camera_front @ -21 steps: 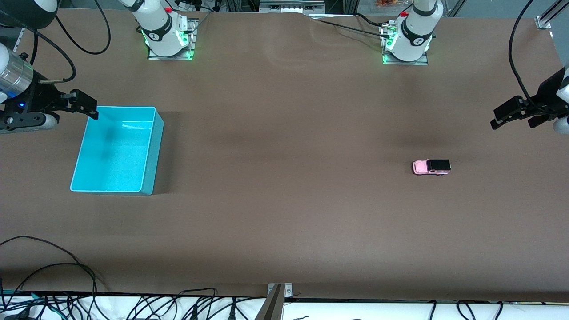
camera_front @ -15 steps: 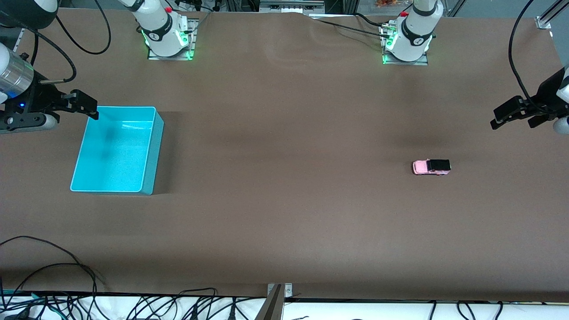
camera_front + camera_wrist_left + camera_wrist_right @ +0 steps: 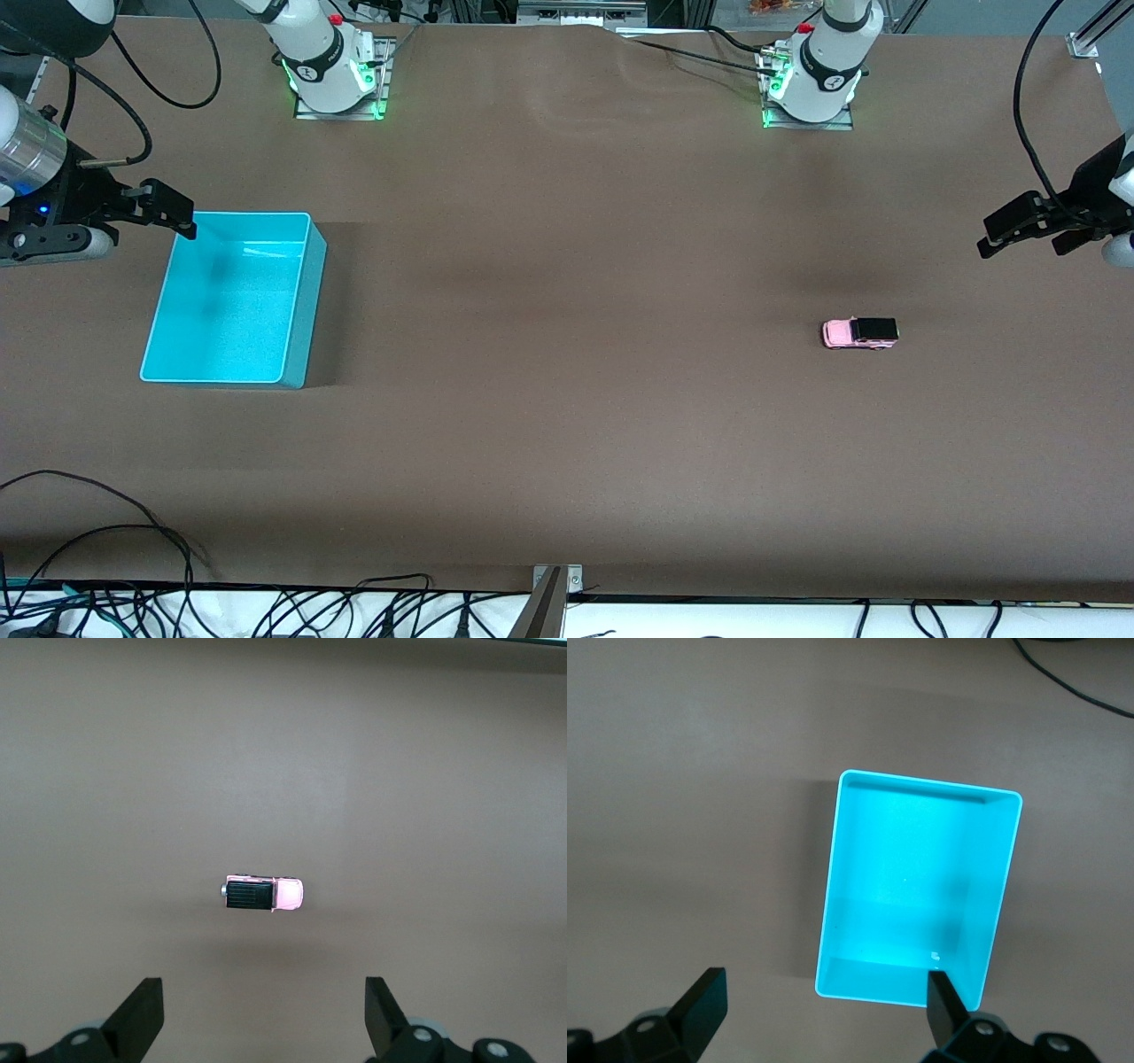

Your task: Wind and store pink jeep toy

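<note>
The pink jeep toy, light pink with a black roof, stands on the brown table toward the left arm's end. It also shows in the left wrist view. My left gripper hangs open and empty in the air over the table at that end, apart from the jeep; its own view shows the jaws wide apart. The cyan bin sits empty at the right arm's end and shows in the right wrist view. My right gripper hangs open and empty over the bin's corner.
Both arm bases stand along the table's edge farthest from the front camera. Black cables lie along the nearest edge. The brown table stretches bare between the bin and the jeep.
</note>
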Motion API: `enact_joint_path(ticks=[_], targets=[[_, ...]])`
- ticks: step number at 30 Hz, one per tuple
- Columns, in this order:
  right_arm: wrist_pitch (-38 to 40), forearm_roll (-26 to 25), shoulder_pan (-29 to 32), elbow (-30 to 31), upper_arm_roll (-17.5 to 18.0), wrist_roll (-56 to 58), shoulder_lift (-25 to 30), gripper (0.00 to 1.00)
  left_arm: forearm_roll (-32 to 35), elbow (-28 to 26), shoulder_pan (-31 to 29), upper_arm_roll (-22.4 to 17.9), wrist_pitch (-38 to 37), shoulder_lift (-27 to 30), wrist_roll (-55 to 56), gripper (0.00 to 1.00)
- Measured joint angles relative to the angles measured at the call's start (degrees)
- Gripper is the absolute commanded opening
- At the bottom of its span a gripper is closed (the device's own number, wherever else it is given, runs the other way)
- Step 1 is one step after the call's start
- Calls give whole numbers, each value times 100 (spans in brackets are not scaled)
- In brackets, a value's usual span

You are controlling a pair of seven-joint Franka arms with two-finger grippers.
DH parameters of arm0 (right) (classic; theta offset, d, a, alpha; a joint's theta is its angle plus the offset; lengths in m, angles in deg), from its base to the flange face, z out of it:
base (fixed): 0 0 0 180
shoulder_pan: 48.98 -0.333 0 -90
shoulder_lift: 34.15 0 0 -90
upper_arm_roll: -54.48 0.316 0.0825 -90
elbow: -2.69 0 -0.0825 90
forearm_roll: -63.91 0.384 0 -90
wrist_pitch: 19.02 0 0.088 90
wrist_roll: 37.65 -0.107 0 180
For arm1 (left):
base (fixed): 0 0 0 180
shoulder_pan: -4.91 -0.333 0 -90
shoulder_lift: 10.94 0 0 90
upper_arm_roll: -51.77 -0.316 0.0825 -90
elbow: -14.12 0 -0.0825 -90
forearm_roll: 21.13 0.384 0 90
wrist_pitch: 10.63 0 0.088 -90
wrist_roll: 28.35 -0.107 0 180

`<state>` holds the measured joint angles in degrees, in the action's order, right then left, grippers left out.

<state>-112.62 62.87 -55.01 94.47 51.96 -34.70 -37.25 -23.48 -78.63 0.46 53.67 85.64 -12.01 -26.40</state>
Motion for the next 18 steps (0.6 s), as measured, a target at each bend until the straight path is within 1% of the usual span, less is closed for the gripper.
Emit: enact_joint_path(ticks=[10,18], targets=[[-144,0,8,-34,0,-5,-16,100,0,0,0,0,0,0,0,100],[-437,2,3,-34,0,-4,-99,100,0,0,0,0,0,0,0,100]])
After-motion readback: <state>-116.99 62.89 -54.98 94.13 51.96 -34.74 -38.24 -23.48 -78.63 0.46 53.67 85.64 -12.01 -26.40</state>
